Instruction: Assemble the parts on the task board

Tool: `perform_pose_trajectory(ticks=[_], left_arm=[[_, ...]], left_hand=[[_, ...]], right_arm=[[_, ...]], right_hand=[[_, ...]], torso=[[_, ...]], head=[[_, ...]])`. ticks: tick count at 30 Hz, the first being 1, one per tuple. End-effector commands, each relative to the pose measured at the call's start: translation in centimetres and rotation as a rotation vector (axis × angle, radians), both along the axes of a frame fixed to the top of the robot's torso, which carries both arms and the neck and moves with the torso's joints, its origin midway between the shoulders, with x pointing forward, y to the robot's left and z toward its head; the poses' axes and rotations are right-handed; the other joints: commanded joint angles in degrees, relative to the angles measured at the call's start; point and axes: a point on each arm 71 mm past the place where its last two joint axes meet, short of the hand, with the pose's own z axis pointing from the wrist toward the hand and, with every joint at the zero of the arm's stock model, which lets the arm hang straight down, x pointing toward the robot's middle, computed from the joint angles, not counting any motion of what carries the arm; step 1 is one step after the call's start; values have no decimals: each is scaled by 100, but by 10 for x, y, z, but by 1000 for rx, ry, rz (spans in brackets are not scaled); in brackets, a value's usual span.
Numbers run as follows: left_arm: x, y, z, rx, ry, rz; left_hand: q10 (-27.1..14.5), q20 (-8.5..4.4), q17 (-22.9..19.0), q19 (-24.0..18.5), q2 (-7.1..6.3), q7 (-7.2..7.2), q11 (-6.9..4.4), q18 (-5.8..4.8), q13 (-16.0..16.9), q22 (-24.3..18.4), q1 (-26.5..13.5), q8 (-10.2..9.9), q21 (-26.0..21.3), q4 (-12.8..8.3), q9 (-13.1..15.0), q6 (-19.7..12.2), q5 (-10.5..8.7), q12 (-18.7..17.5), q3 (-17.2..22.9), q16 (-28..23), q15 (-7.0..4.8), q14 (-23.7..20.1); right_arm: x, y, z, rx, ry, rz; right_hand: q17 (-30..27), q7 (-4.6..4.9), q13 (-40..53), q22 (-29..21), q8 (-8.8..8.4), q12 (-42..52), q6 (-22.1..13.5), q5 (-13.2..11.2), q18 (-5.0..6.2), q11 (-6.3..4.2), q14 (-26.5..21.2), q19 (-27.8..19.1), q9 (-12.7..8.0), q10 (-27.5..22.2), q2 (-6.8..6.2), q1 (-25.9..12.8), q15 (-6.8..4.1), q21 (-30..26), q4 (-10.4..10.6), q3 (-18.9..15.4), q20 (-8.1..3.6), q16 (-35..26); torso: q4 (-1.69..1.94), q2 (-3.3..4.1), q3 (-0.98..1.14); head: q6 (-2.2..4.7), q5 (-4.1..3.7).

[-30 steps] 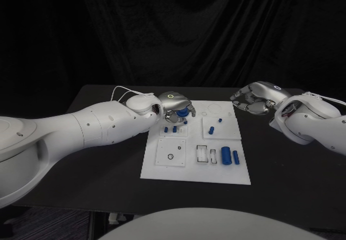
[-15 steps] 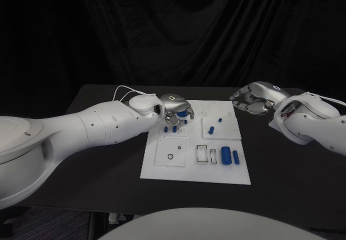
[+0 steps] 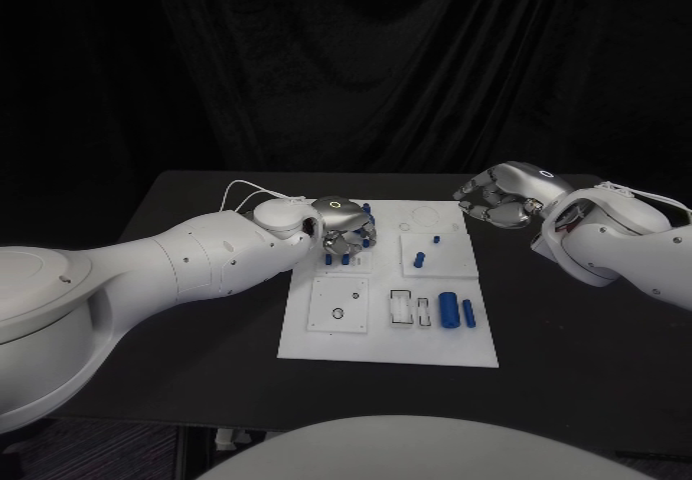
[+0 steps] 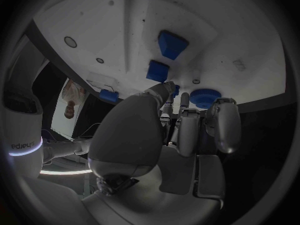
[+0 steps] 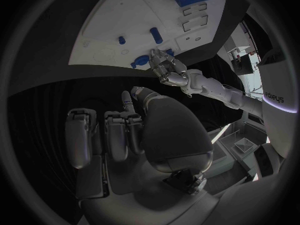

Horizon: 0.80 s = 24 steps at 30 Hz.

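The white task board (image 3: 389, 345) lies mid-table. My left hand (image 3: 343, 222) hovers over its far left part, fingers bent down; a blue round part (image 3: 364, 210) sits just past the fingers (image 4: 184, 110) near the board's edge. Two short blue pegs (image 3: 339, 258) stand just in front of that hand. My right hand (image 3: 502, 197) hangs over the black table off the board's far right corner, fingers curled in on nothing. From the right wrist, my left hand (image 5: 169, 67) shows at the board (image 5: 112, 30).
A blue peg (image 3: 418, 260) and a smaller one (image 3: 436, 240) stand in the far right plate. A thick blue cylinder (image 3: 450, 309) and a slimmer one (image 3: 472, 312) lie at the near right. Black table (image 3: 216, 320) surrounds the board.
My left hand has drawn slightly left and turned, and the blue round part now shows at its far side. The right hand has stayed still.
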Motion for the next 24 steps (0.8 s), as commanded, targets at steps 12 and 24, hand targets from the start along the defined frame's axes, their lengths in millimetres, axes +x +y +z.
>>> perform_pose_trajectory(ticks=[12, 24], left_arm=[[0, -4, -3, 3, -25, -16], [1, -5, -3, 3, -28, -16]], left_hand=[[209, -43, -25, 54, 104, 31, -59, 8, -82, 1025, -19, 54, 5, 6, 19, 181, 121, -21, 156, 29, -33, 33], [889, -173, -40, 117, 170, 145, -267, -6, -144, 1052, -49, 134, 53, -20, 72, 509, 18, 62, 220, 59, -182, 55]], right_arm=[[0, 1, -1, 1, -3, -11], [0, 1, -1, 0, 0, -10]], right_hand=[[1509, 0, 1509, 1382, -2, 15, 41, 35, 4, 53, 595, 400, -8, 607, 4, -68, 44, -17, -10, 27, 37, 17], [1509, 0, 1509, 1382, -2, 15, 42, 36, 5, 54, 595, 399, -9, 607, 4, -69, 44, -18, -11, 28, 37, 17]], torso=[[3, -1, 4], [10, -5, 2]], head=[[-1, 9], [-1, 22]])
